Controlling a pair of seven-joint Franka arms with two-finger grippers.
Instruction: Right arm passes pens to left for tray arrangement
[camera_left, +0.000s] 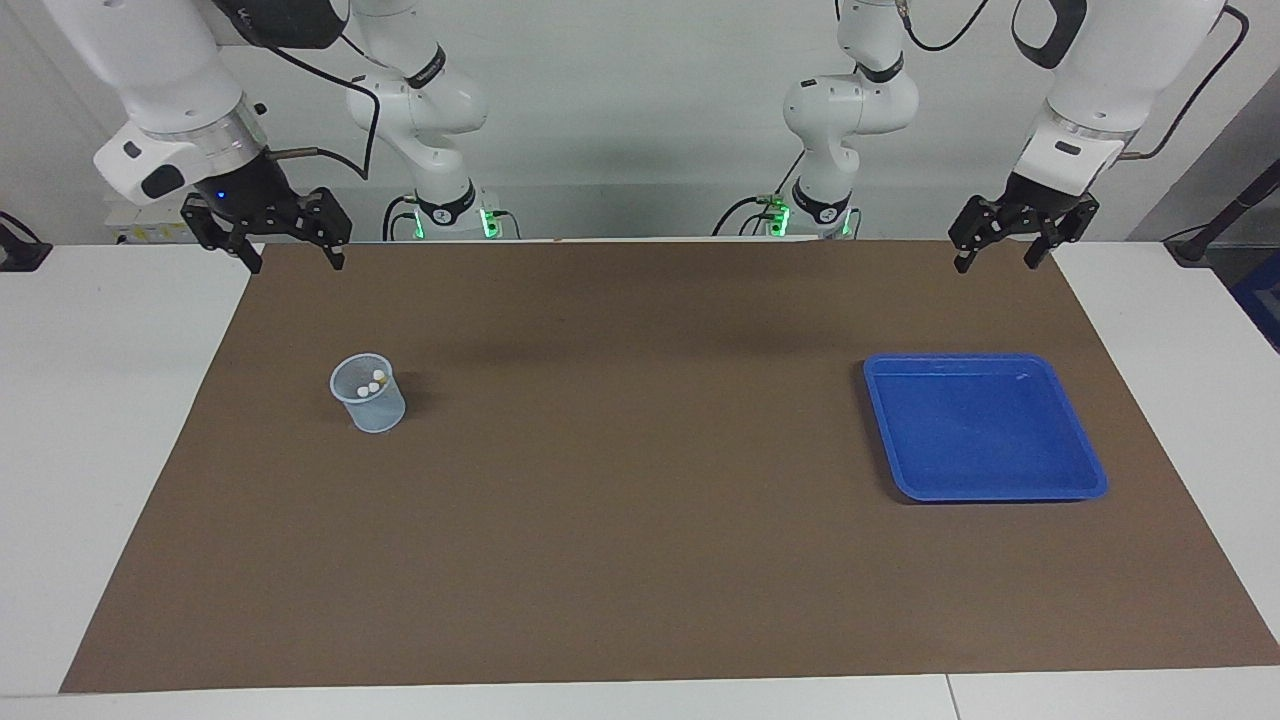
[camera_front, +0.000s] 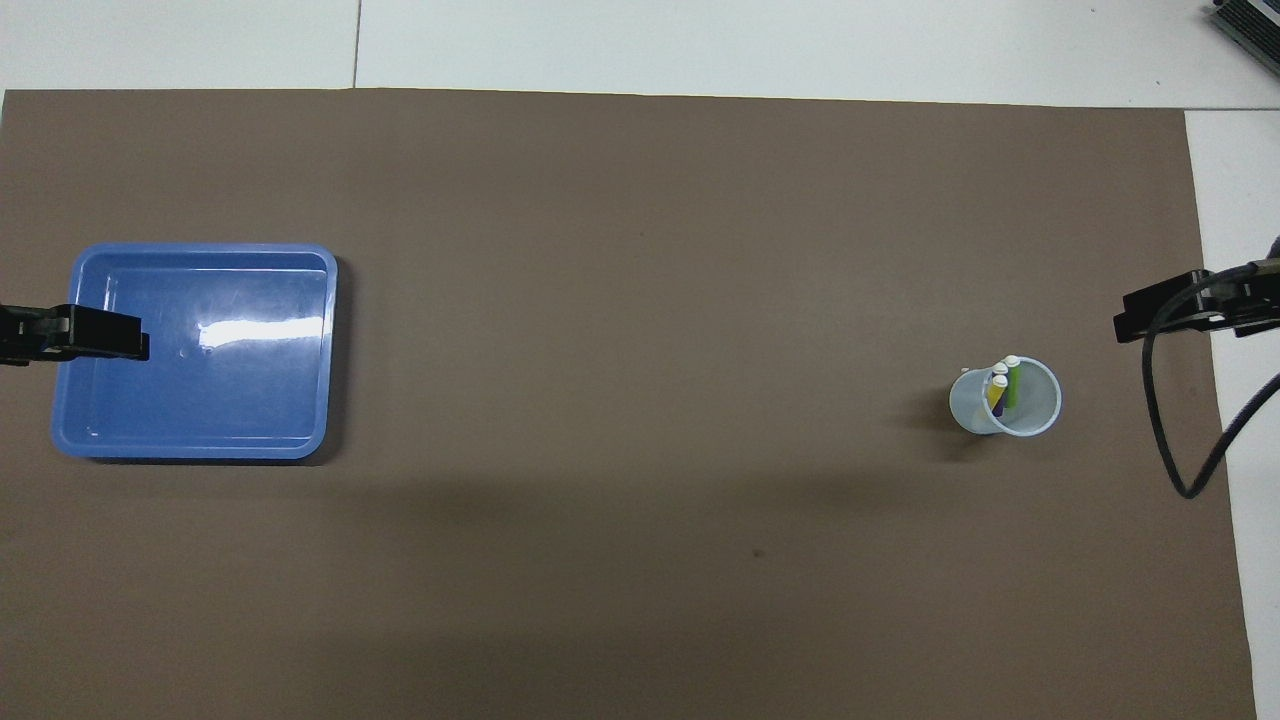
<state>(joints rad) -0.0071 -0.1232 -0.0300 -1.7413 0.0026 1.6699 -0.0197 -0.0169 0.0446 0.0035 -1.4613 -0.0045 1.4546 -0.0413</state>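
Facing view, taken from its left edge across: at the upper left you see the right arm's black two-finger gripper (camera_left: 288, 260), hanging with its fingers spread apart and nothing between them, over the mat's edge nearest the robots. Below it and a little toward the frame's middle stands the small pale-blue see-through cup (camera_left: 368, 393), upright on the brown paper mat (camera_left: 640, 520). Inside it you can make out the whitish ends of the three slim marker pens (camera_left: 374, 383).

In the overhead view the yellow, green and purple pens (camera_front: 1003, 388) stand near upright in the cup (camera_front: 1005, 398), leaning slightly, so their long axis runs roughly vertical. That is the relation your coming move turns on, as I judge it: the pens lie below and forward of the right gripper (camera_front: 1120, 326), which is plainly the nearer one, and the approach should come down from above onto a pen's tip.

At the right of the facing view lies the shallow bright blue plastic tray (camera_left: 985, 478), with nothing in it, well apart from the cup. Above it, at the upper right, the left arm's black gripper (camera_left: 1003, 256) waits with its fingers likewise parted and holding nothing.

You will find no brand, label or readable writing anywhere.
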